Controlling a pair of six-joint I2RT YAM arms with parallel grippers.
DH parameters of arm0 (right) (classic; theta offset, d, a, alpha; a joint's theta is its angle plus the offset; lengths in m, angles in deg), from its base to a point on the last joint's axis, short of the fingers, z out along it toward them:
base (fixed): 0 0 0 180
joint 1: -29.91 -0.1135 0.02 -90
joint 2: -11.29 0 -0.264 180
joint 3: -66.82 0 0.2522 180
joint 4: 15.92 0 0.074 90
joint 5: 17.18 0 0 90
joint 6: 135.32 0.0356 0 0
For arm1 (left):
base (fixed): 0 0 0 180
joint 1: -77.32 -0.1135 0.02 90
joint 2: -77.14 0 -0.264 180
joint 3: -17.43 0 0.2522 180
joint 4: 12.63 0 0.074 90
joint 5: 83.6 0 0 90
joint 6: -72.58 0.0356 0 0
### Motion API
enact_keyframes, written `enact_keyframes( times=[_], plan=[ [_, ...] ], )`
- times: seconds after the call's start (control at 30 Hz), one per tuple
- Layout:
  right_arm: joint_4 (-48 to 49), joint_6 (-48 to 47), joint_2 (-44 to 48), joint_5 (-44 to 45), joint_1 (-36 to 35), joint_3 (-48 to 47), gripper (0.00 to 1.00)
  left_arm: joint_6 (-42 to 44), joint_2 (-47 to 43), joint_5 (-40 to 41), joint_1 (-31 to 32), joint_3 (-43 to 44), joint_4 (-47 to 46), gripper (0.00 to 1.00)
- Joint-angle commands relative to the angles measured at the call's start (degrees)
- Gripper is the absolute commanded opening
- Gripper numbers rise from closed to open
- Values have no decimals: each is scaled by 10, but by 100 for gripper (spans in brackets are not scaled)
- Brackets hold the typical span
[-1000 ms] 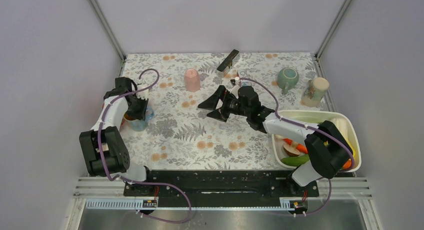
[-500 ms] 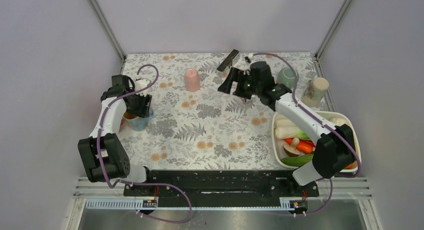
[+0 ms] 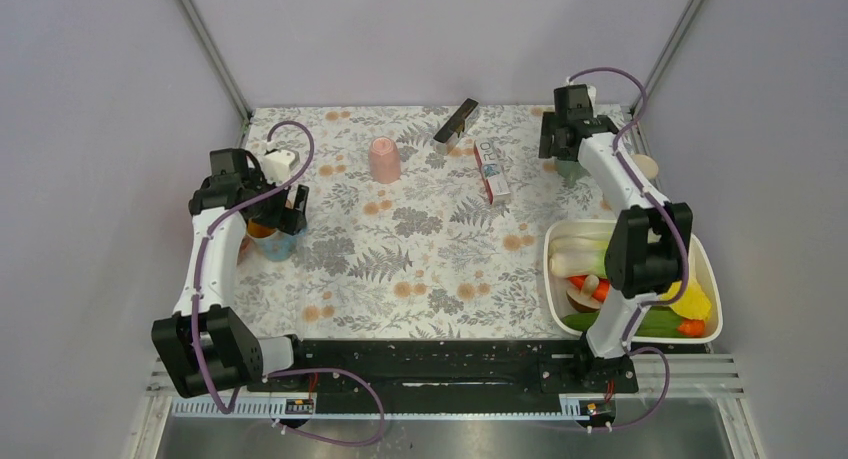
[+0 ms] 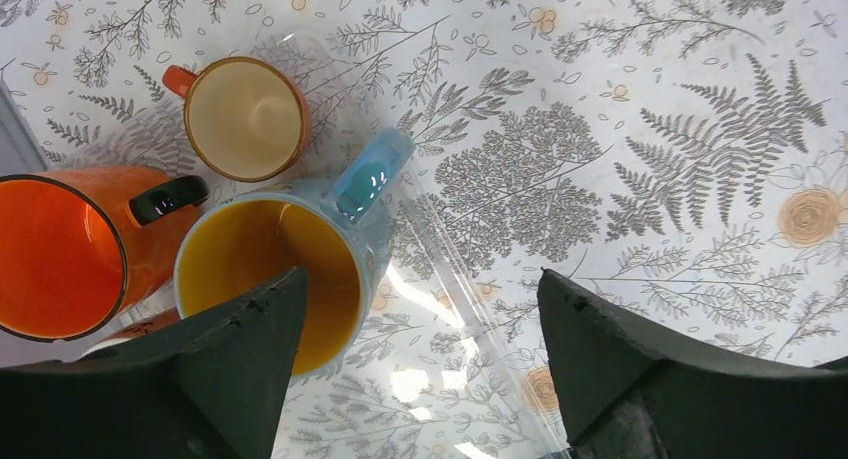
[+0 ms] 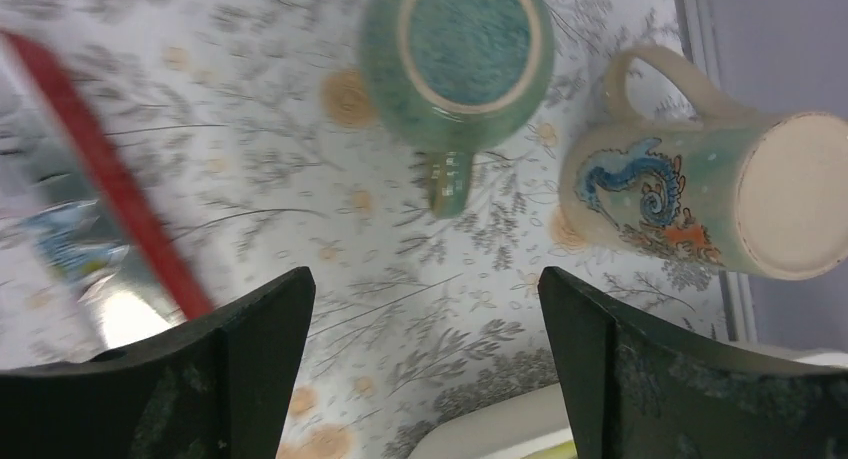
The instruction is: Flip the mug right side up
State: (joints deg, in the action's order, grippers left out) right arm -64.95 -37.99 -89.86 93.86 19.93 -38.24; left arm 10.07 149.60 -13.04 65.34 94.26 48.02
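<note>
- Left tool (image 4: 418, 284) released, fingers spread wide above the upright blue mug (image 4: 268, 269); one finger covers part of its rim; the orange mug (image 4: 60, 244) beside it is cut off at the frame edge
- Overhead, the left wrist hides most of both mugs; a pink cup and two boxes sit between the arms
- Right tool (image 5: 425, 284) released, over the green mug (image 5: 457, 54), base up by the far right corner; overhead the arm hides it; the cream mug (image 5: 700, 189) stands just beside, near the counter's edge

Plain pale-lilac walls (image 3: 430, 39) enclosed a worktop (image 3: 420, 269) covered in a fern-and-flower print, with slanting metal posts (image 3: 208, 47) at the back corners.
</note>
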Motion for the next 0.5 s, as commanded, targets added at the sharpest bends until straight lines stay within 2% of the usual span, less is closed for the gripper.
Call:
enact_keyframes(
  times=[0.0, 0.1, 0.2, 0.47],
  plan=[
    [-26, -26, -86, 64, 38, -36, 90, -1, -18, -42, -1, 33, -5, 88],
    [-26, -25, -139, 56, 55, -59, 87, -1, -13, -47, -1, 41, 3, 89],
    [-15, -30, -171, 30, 66, -71, 79, -1, -9, -47, -1, 45, 4, 89],
    [-12, -43, -221, 17, 83, -99, 70, -17, 6, -57, -1, 67, 3, 89]
  ],
)
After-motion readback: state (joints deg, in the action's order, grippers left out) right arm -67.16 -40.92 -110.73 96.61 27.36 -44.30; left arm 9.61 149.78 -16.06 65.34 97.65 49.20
